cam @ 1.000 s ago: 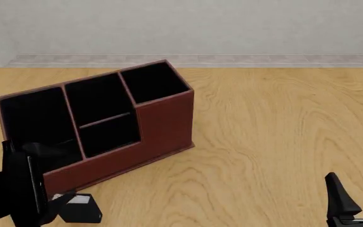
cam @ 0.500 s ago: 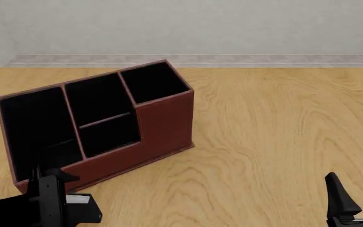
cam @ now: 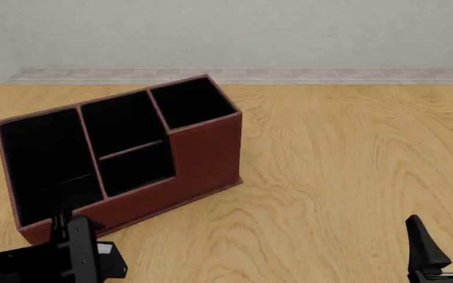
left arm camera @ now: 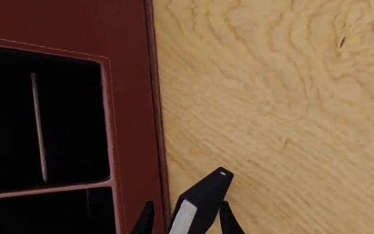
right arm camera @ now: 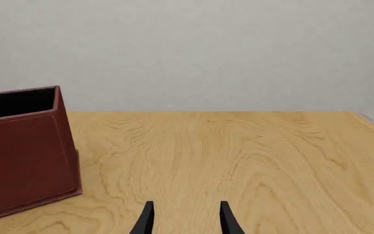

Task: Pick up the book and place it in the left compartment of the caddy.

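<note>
We see the book (cam: 104,263) at the near edge of the bench (cam: 344,171), toward its left corner, just in front of the caddy's low front wall. The left gripper (left arm camera: 185,222) stands directly over it: in the left wrist view the book's black cover and white page edge sit between the two fingertips (left arm camera: 146,220), the book angled so one corner pokes out beyond them. The fingers flank the book closely; we cannot tell whether they press on it, nor whether the book is on the bench or lifted.

Against the frame half a second ago, the left arm has shifted slightly to the right along the near edge and now covers more of the book's left part; a second ago it stood taller and further left, in front of the caddy's left end. The book itself has not visibly moved.

The right gripper (cam: 448,247) rests at the near right corner, fingers parted with a narrow gap and nothing between them, unchanged across the frames.

Further back, the caddy (cam: 203,153) stands on the left half of the bench, turned at an angle. The left compartment (cam: 45,159) is its nearest section, its black-lined interior dark and showing nothing we can make out.
</note>
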Action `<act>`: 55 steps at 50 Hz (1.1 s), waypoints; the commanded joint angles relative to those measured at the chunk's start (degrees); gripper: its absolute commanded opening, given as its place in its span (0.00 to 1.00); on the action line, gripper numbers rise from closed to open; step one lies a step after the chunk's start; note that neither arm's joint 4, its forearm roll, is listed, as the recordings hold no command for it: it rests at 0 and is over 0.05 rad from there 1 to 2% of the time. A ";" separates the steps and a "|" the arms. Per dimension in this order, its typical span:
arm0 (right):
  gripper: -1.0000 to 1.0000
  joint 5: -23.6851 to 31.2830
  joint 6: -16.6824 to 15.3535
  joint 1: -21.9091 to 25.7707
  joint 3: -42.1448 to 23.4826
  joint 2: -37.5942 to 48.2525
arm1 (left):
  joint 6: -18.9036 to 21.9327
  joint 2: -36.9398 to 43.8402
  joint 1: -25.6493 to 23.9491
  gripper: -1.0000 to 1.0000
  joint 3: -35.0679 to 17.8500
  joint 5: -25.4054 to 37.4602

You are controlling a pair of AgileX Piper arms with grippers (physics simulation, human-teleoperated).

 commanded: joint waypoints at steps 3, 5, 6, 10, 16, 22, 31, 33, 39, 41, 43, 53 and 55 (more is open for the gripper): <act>1.00 0.04 -0.02 0.00 0.10 -0.19 | -0.66 1.57 0.04 1.00 2.98 -3.20; 1.00 0.04 0.00 0.01 0.10 -0.19 | -0.59 1.97 0.30 1.00 3.33 -3.71; 1.00 0.04 -0.01 0.00 0.10 -0.17 | -0.84 2.05 0.40 1.00 3.46 -3.72; 1.00 0.04 -0.02 0.01 0.10 -0.18 | -0.41 2.80 1.22 1.00 3.77 -4.65; 1.00 0.04 0.00 0.01 0.10 -0.19 | -0.59 3.93 2.31 1.00 3.91 -5.83; 1.00 0.04 0.00 0.01 0.10 -0.19 | -0.31 5.05 2.97 1.00 4.15 -7.11; 1.00 0.04 -0.02 0.01 0.10 -0.18 | -0.25 6.43 2.90 1.00 4.90 -8.86; 1.00 0.04 -0.01 0.02 0.10 -0.18 | -0.13 6.74 3.05 1.00 4.84 -9.08; 1.00 0.04 -0.01 0.02 0.10 -0.17 | -0.39 6.77 2.15 0.00 4.61 -8.85; 1.00 0.04 -0.02 0.01 0.10 -0.16 | -0.74 6.30 1.42 0.00 4.71 -8.33; 1.00 0.04 -0.01 0.00 0.10 -0.17 | -0.93 5.93 1.05 0.00 4.58 -7.88; 1.00 0.04 0.00 0.00 0.10 -0.18 | -0.90 0.81 -1.50 0.00 2.95 -1.82; 1.00 0.04 -0.01 0.03 0.10 -0.18 | -0.81 -0.56 -1.82 0.00 2.39 -0.13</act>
